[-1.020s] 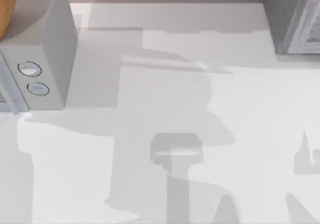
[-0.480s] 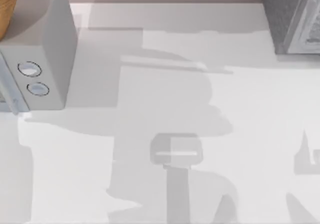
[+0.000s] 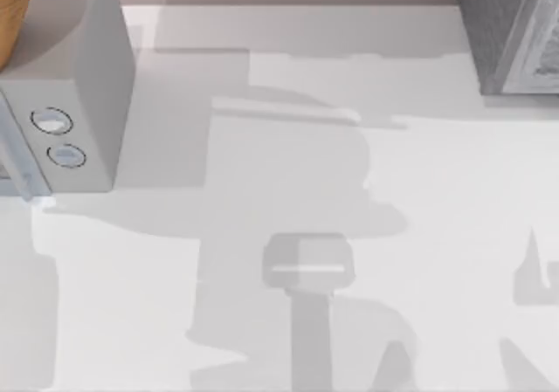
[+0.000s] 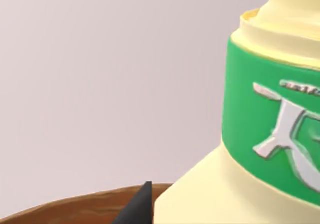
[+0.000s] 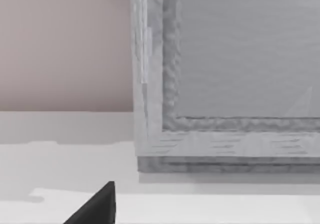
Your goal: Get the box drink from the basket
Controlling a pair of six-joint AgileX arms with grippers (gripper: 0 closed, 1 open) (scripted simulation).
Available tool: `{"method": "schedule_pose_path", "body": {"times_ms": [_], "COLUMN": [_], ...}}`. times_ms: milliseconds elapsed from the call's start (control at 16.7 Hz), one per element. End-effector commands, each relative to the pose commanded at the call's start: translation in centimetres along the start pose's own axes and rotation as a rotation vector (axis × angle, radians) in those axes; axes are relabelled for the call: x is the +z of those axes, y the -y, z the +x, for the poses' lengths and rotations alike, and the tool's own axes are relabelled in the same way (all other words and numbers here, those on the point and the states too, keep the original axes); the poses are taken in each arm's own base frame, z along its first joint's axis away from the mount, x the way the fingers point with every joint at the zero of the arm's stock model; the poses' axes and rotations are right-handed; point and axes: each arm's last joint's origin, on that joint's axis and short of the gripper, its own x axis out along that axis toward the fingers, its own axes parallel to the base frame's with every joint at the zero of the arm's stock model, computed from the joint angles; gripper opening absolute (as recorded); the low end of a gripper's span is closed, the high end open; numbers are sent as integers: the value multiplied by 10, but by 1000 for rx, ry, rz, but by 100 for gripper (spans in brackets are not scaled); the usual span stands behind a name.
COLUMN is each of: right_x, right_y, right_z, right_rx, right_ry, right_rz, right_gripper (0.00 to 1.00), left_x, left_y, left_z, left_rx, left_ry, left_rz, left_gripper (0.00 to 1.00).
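The box drink [image 4: 272,134] looms very close in the left wrist view: a pale-yellow body with a green label band and a paler neck above it. A dark tip of my left gripper [image 4: 137,206] stands right beside its lower body, just above the brown rim of the basket [image 4: 65,209]. An orange-brown curved edge of the basket [image 3: 10,12] also shows at the far left corner in the top view. A dark tip of my right gripper [image 5: 97,206] hangs over the white table in front of the grey speckled block [image 5: 240,74].
A large grey box with two round rings [image 3: 74,104] stands at the table's left, under the basket. The grey speckled block [image 3: 511,30] sits at the far right. Arm shadows lie across the white table [image 3: 288,147].
The arm shadow at the middle of the table has shifted slightly. The grey box, the block and the basket have not moved.
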Motion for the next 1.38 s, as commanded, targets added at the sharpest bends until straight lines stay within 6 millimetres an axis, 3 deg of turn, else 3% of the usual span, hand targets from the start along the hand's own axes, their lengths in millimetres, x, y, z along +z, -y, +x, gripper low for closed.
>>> {"method": "schedule_pose_path", "body": {"times_ms": [240, 720, 900, 1020, 1380], "right_x": [0, 0, 0, 0, 0], "right_y": [0, 0, 0, 0, 0], "right_z": [0, 0, 0, 0, 0], "right_rx": [0, 0, 0, 0, 0], "right_ry": [0, 0, 0, 0, 0], "right_rz": [0, 0, 0, 0, 0], "right_gripper": [100, 100, 100, 100, 100], "left_x": [0, 0, 14, 35, 135], "left_y": [0, 0, -1, 0, 2], "left_z": [0, 0, -3, -2, -10], "left_rx": [0, 0, 9, 27, 82], "left_ry": [0, 0, 37, 92, 296], "left_rz": [0, 0, 7, 9, 27], "left_gripper": [2, 0, 0, 0, 0]}}
